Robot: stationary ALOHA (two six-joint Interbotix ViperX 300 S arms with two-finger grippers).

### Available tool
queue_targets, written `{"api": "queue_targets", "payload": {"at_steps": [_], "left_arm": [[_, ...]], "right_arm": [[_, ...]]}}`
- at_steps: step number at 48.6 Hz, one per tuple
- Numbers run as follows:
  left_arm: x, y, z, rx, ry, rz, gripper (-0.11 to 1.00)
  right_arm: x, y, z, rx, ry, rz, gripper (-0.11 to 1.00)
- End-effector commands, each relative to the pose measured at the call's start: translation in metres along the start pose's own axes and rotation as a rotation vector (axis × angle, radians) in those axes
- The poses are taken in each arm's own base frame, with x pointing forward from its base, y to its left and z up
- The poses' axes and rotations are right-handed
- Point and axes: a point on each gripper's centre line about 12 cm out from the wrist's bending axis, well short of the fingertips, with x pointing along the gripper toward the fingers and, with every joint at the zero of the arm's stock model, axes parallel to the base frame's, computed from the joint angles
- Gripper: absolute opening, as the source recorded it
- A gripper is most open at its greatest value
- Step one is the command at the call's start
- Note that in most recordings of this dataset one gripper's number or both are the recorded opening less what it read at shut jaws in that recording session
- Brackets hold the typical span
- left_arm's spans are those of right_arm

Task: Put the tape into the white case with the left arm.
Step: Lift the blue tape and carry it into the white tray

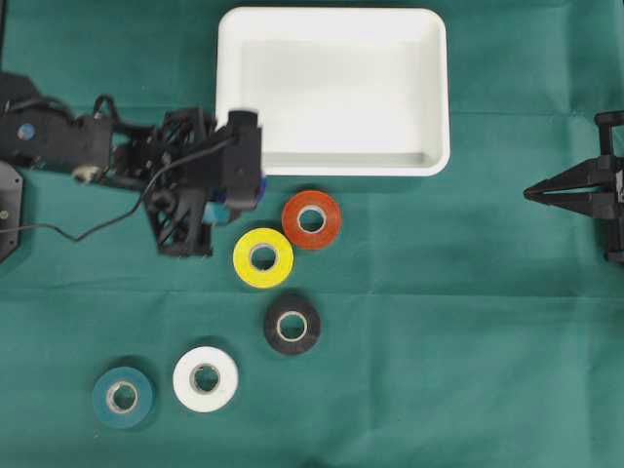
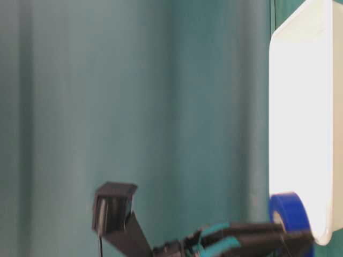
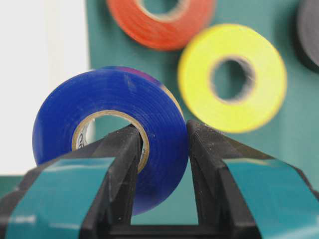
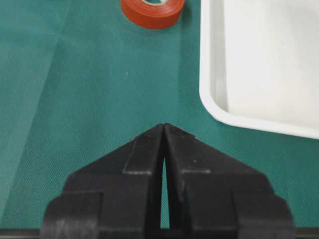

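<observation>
Left gripper (image 1: 255, 191): white case (image 1: 331, 161) rim just beyond it; red roll (image 1: 312, 219), yellow roll (image 1: 263, 257) close beside; case interior unobstructed.

Blue tape (image 1: 246, 198) mostly hiding under the left gripper (image 1: 234, 195) in the overhead view, white case (image 2: 300, 123) running off at 3 o'clock in the table-level view, red tape (image 3: 159, 22) blurring and cropping at 12 o'clock, black tape (image 3: 310, 30) cutting off at 2 o'clock.

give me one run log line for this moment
left gripper: shut on blue tape | beside white case | case: holds nothing | right gripper: shut, holding nothing
</observation>
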Motion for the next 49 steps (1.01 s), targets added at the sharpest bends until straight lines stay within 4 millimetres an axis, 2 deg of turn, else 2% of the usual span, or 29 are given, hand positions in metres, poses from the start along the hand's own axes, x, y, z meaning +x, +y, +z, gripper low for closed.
{"api": "queue_targets", "payload": {"at_steps": [1,18,35,49], "left_arm": [[-0.005,0.015,0.015,0.002,-0.042,0.026,0.26],[0.010,0.076,0.022,0.000,-0.020,0.115,0.26],[0.023,0.126,0.020,-0.014,-0.023,0.186,0.26],[0.032,0.155,0.010,-0.055,-0.013,0.225,0.26]], "right_arm": [[0.000,0.000,0.005,-0.001,-0.014,-0.001,-0.09],[0.000,-0.001,0.005,0.000,-0.014,-0.003,-0.09],[-0.001,0.000,0.005,-0.001,-0.026,-0.001,-0.09],[-0.002,0.000,0.006,-0.001,-0.032,-0.001,-0.09]]}}
